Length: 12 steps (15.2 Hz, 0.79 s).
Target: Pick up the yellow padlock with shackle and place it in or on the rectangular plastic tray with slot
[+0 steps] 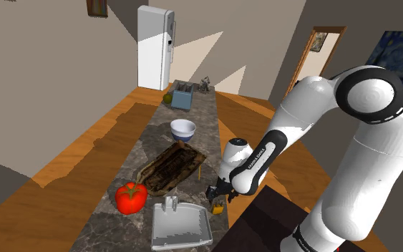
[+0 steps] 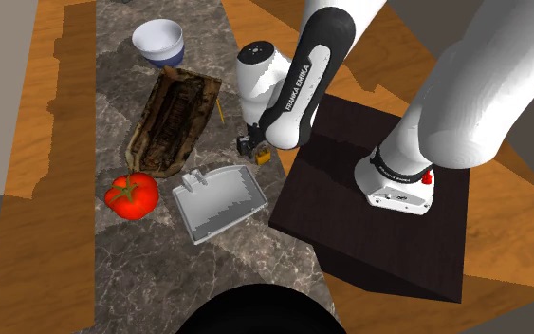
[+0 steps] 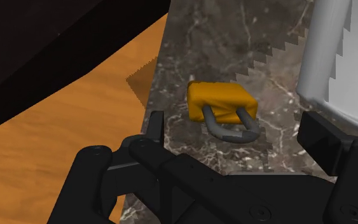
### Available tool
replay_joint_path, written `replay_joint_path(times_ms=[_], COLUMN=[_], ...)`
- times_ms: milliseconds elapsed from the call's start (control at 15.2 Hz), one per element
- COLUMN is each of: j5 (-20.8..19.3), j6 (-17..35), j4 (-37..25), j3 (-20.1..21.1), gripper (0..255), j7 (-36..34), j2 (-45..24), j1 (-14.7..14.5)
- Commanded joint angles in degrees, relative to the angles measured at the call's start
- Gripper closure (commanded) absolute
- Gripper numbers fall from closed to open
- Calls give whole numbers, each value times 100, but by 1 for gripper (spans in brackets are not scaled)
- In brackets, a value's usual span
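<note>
The padlock (image 3: 220, 98) is orange-yellow with a grey shackle. It lies flat on the dark marble counter (image 3: 234, 38), close to the counter's edge. My black gripper (image 3: 233, 122) hovers just above it, open, its fingers apart on either side of the shackle and not touching it. In the shoulder view the gripper (image 1: 215, 195) hangs over the padlock (image 1: 218, 208) by the counter's right edge. The white rectangular tray (image 1: 180, 225) sits right beside it, toward that view's left. From the second exterior view, the padlock (image 2: 263, 155) lies under the gripper (image 2: 250, 147), next to the tray (image 2: 219, 201).
A red tomato (image 1: 131, 197), a dark bark-like wooden dish (image 1: 171, 168), a white bowl (image 1: 183, 129) and a blue toaster (image 1: 182, 97) line the counter. The dark stand (image 2: 378, 199) adjoins the counter beside the padlock. Wooden floor surrounds it.
</note>
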State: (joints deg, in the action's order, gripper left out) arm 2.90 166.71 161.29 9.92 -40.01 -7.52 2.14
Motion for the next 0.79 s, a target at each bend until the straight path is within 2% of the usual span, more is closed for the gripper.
replay_joint_path(times_ms=[0, 264, 330, 726], j5=[-6, -6, -6, -7], j6=[19, 18, 18, 15], j4=[2, 2, 2, -2], j3=[-1, -1, -1, -3], gripper=[0, 0, 255, 255], j7=[-10, -10, -10, -8], j2=[-15, -14, -14, -15], j1=[-6, -6, -6, -5])
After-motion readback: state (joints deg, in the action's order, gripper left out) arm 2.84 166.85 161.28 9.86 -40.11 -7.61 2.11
